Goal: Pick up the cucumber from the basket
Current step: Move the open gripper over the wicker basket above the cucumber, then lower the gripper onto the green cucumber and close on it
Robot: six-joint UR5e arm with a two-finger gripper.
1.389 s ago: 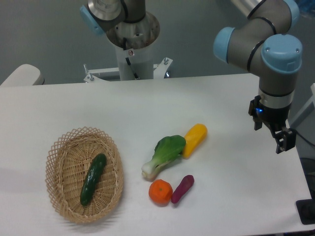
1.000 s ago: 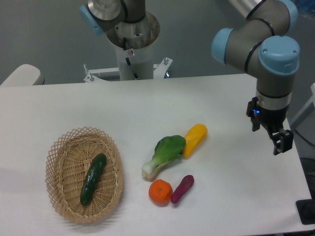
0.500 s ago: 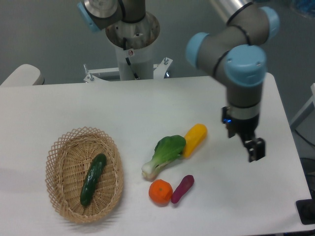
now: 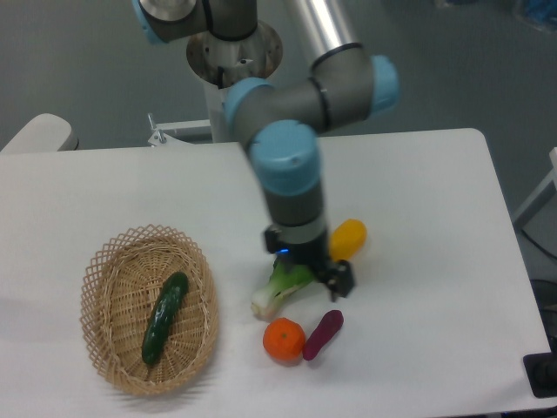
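The cucumber (image 4: 164,317) lies in the basket (image 4: 111,261) on the desk (image 4: 418,192). The gripper (image 4: 324,277) hangs over the bok choy (image 4: 277,291), well apart from the basket. Its fingers (image 4: 341,282) are open.

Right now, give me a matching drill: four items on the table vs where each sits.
Items:
1. cucumber
2. orange
3. purple sweet potato
4. yellow pepper

Places:
A. partly hidden behind the arm, farthest back of the loose produce
B. lying inside the wicker basket
C. right of the orange, beside it
D. near the front edge, just below the bok choy stem

Pairs: 1-B, 2-D, 3-C, 4-A
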